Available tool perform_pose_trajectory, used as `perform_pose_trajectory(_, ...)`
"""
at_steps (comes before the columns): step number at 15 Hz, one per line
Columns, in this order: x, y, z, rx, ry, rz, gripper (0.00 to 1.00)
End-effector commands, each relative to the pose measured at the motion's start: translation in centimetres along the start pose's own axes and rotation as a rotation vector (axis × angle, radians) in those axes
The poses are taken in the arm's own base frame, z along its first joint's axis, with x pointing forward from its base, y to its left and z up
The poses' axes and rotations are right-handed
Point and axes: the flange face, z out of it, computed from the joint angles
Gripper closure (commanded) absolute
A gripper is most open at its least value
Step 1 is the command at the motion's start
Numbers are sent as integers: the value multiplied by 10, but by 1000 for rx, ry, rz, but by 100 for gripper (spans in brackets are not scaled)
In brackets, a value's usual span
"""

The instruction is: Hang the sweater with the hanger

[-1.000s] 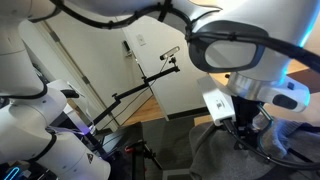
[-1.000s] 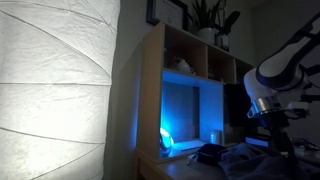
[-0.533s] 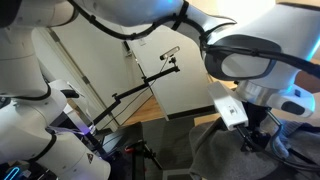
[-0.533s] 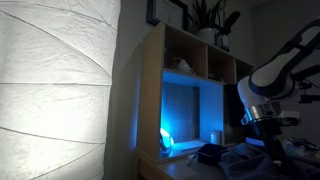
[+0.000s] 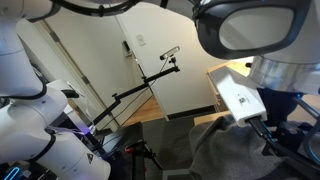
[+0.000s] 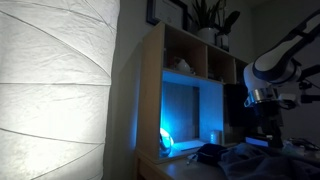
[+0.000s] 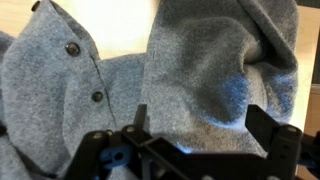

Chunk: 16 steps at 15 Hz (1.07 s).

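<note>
The grey sweater (image 7: 200,60) fills the wrist view, crumpled, with two dark buttons (image 7: 72,48) at upper left and a raised fold at right. My gripper (image 7: 200,115) hangs just above it, open, with only fabric showing between the two dark fingers (image 7: 264,122). In both exterior views the gripper (image 5: 268,128) (image 6: 268,118) stands over the sweater heap (image 5: 215,150) (image 6: 250,162). A thin dark bar (image 7: 165,152) slants away from the left finger; I cannot tell whether it is the hanger.
A tan wooden cabinet (image 6: 152,90) with a blue-lit shelf stands behind the sweater, with a plant (image 6: 208,18) on top. A big white paper lamp (image 6: 60,90) fills the left side. Black stand rods (image 5: 145,88) and white panels (image 5: 185,70) rise behind.
The arm has swung to the right and nearer the camera in an exterior view, and stands slightly higher in the other. The jaws stay open.
</note>
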Motion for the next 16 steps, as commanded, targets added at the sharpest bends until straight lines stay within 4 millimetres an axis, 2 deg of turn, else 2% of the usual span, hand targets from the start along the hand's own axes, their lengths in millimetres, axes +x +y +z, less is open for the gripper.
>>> perform_pose_trajectory(1, 7, -6, 7, 15, -10, -5, 0)
perform_pose_trajectory(6, 28, -23, 48, 76, -45, -40, 0)
perform_pose_trajectory(9, 37, -26, 62, 94, -69, -25, 0)
perform_pose_trajectory(12, 43, -20, 62, 90, -63, 5, 0)
perform_pose_trajectory(16, 46, -2, 39, 92, -10, 32, 0)
